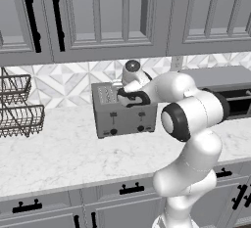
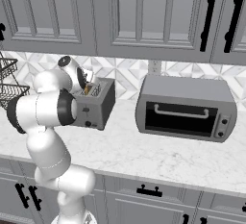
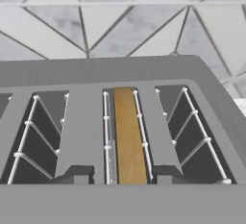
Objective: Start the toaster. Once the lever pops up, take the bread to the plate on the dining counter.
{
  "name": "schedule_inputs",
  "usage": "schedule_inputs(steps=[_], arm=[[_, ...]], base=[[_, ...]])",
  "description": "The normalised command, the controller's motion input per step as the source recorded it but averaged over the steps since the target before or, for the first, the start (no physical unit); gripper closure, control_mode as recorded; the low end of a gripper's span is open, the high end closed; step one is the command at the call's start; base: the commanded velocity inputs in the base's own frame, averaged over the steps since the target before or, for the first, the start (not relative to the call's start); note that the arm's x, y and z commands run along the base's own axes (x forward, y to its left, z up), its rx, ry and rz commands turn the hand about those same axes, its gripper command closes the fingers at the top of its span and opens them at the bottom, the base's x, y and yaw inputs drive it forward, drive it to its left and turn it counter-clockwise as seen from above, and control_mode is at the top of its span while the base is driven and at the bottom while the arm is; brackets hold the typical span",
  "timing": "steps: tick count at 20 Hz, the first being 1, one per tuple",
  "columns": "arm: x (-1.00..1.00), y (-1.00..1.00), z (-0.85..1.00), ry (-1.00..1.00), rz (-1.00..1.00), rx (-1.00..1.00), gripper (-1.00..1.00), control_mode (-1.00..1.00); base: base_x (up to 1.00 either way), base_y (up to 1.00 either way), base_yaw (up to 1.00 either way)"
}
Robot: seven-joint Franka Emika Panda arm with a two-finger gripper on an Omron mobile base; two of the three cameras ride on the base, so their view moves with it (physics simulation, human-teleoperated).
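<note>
The boxy matte-grey metal toaster (image 1: 123, 110) stands on the marble worktop (image 1: 59, 153) against the tiled wall. The thin golden-brown bread slice (image 3: 129, 141) sits upright in a wire-guided slot of the toaster. The two-finger gripper (image 1: 119, 95) is positioned directly over the toaster's top. Whether its fingers are apart or closed on the bread cannot be determined.

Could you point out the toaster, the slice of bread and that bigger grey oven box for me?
toaster (image 1: 125, 119): left base view, on its grey front face.
bread (image 3: 129, 141): hand view, on the golden top edge standing in the middle slot.
grey oven box (image 2: 185, 89): right base view, on its flat top.
</note>
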Motion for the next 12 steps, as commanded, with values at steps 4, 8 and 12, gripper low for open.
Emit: schedule_inputs(steps=[4,8,12], arm=[[0.0,0.0,0.0,0.0,0.0,0.0,1.0,-1.0],[-0.02,0.0,0.01,-0.11,0.0,0.0,1.0,-1.0],[-0.23,0.0,0.14,-0.26,0.0,0.0,1.0,-1.0]], base=[[0.0,0.0,0.0],[0.0,0.0,0.0],[0.0,0.0,0.0]])
